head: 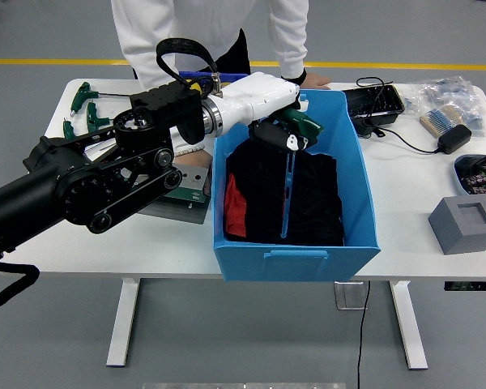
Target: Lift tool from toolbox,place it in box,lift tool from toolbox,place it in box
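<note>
My left hand [277, 123] reaches from the left over the blue box [296, 256] and is shut on a green T-handle tool [304, 124]. Its long shaft [287, 194] hangs down inside the box over black cloth [308, 203] with a red piece [236, 207] at its left. The toolbox stand [181, 183] lies left of the box, mostly hidden behind my arm. Other green T-handle tools [83, 100] lie on the table's far left. My right hand is out of view.
A person in white stands at the far side with one hand [311, 79] resting on the table behind the box. At the right are a black tray [377, 102], a power adapter [454, 138], bagged parts [442, 92] and a grey foam block [466, 224].
</note>
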Robot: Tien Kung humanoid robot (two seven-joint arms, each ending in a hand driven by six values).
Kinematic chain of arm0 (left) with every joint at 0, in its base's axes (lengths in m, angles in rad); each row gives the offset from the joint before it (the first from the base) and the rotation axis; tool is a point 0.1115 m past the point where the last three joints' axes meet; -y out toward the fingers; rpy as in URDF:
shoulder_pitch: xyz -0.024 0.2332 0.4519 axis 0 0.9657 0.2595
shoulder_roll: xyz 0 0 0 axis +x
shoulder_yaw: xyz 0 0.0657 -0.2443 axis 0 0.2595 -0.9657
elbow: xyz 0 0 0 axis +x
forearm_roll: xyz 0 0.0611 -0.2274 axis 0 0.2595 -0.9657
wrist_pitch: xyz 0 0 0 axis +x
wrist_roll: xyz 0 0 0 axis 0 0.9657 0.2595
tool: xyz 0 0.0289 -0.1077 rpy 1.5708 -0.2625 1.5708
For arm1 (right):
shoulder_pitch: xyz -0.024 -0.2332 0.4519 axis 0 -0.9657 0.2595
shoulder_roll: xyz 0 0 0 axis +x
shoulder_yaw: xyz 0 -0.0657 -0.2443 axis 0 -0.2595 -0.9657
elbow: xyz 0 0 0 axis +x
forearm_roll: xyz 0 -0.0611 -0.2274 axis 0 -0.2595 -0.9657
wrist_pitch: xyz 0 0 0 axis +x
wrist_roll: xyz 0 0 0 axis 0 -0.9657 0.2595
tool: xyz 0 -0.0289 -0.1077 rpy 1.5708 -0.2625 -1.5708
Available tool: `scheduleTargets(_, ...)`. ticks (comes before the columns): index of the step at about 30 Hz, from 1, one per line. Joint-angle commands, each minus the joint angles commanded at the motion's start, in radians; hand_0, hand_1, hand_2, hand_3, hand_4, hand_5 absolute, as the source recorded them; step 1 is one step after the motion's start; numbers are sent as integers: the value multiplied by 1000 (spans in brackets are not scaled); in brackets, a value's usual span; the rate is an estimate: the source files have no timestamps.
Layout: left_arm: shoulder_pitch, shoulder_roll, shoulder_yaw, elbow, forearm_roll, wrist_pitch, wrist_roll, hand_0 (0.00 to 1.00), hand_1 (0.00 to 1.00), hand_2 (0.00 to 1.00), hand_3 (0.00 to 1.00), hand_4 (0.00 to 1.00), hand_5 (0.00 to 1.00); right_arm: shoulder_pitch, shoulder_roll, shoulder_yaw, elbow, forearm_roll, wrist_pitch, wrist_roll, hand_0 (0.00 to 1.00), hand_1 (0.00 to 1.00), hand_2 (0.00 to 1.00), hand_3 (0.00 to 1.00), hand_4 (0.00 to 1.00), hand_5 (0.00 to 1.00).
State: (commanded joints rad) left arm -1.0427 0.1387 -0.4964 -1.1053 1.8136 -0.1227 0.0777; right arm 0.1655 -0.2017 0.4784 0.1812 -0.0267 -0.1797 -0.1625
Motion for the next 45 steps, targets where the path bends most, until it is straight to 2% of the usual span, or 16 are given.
scheduleTargets(5,16,-36,43,40,4,-49,17,82,2,4,17,654,595,3,-2,8,1,-20,0,-5,680,671,737,567,792,673)
scheduleTargets(6,14,-46,54,54,6,-73,20,200,96,135,181,994,784,4,-3,7,1,-20,0,-5,679,671,738,567,792,674)
scheduleTargets(11,8,-79,71,123,-9,-76,-12,200,96,135,181,994,784,14,-7,-3,-1,-17,4,-2,679,671,738,567,792,674)
scheduleTargets(12,6,-83,73,134,-12,-72,-19,306,274,340,446,998,816,16,-8,-3,-1,-16,4,-1,682,671,736,567,793,674)
scheduleTargets(17,-12,-108,79,194,-12,-19,-68,306,274,340,446,998,816,25,-13,-2,-1,-13,0,6,682,671,736,567,793,674)
scheduleTargets(18,-16,-111,78,201,-12,-8,-77,426,552,686,718,998,787,26,-14,-1,-1,-14,-1,7,682,669,732,566,794,673)
scheduleTargets(23,-44,-123,54,219,-7,68,-131,426,552,686,718,998,787,30,-18,-9,-1,-16,-1,8,682,669,732,566,794,673)
scheduleTargets(24,-51,-124,43,217,-3,87,-143,530,645,824,827,998,755,30,-19,-16,-1,-12,0,8,682,666,731,566,793,673)
scheduleTargets(27,-67,-125,9,204,8,130,-169,530,645,824,827,998,755,27,-20,-16,0,-18,0,6,682,666,731,566,793,673)
scheduleTargets(29,-77,-121,-22,185,18,156,-184,530,645,824,827,998,755,23,-20,-11,1,-27,0,3,682,666,731,566,793,673)
scheduleTargets(30,-80,-118,-34,175,22,166,-189,571,683,880,850,998,745,21,-20,-9,1,-30,0,2,680,664,732,566,793,672)
scheduleTargets(33,-80,-106,-72,137,32,188,-195,571,683,880,850,998,745,14,-19,-1,2,-39,0,-1,680,664,732,566,793,672)
scheduleTargets(38,-54,-69,-126,58,75,174,-174,575,681,863,840,998,740,4,-15,7,1,-41,-2,-2,678,665,731,565,793,672)
scheduleTargets(41,-29,-22,-149,-4,110,137,-141,575,681,863,840,998,740,-3,-10,7,1,-31,-3,0,678,665,731,565,793,672)
scheduleTargets(42,-22,-9,-154,-20,120,128,-132,518,621,791,780,998,753,-4,-10,6,0,-27,-3,1,678,666,731,565,793,673)
scheduleTargets(45,6,53,-180,-83,151,79,-82,518,621,791,780,998,753,-12,-7,-4,0,-2,-4,8,678,666,731,565,793,673)
